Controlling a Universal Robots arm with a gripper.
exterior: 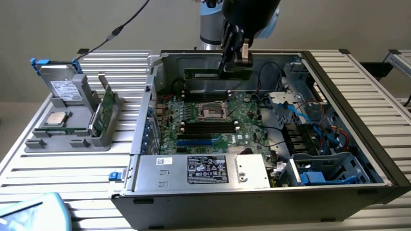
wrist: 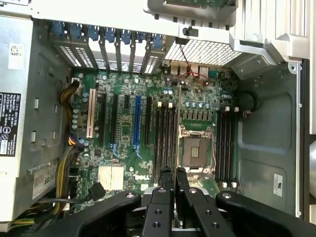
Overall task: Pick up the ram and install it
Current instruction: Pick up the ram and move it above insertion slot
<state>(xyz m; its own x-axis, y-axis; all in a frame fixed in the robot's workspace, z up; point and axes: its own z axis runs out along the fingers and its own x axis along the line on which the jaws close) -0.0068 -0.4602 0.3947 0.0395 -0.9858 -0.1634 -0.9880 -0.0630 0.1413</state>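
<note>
At the lower middle of the exterior view, the power supply [exterior: 199, 168] is seen at the near edge of the open case [exterior: 359, 125], which is set on the slatted table [exterior: 64, 192]. At the frame's left, well apart from the case's inside, a tray [exterior: 57, 142] is laid on the table, and a green stick [exterior: 104, 108] is stood on edge in it. Inside the case, at mid-frame, the board [exterior: 247, 132] lies flat. Its empty socket [exterior: 212, 110] is flanked by two sets of slots, the near bank [exterior: 209, 126] just below it in the frame and the far bank [exterior: 205, 91] just above it. All of these slots are run from the exterior view's left to its right. Farther back, at the upper middle of the frame, the claw [exterior: 235, 68] is held before the case's far wall and is closed on the ram [exterior: 205, 73]. The ram is gripped near its middle, so it juts toward both the exterior view's left and its right. It is carried clear above the board and no slot is touched. Its long axis is level and is judged parallel to the slots, with the far bank lying lower in the frame and the near bank lower again. In the wrist view the fingers [wrist: 163, 197] are seen pressed nearly together, and a slot bank [wrist: 165, 138] beside the socket is lined up with the thin gap between them.
</note>
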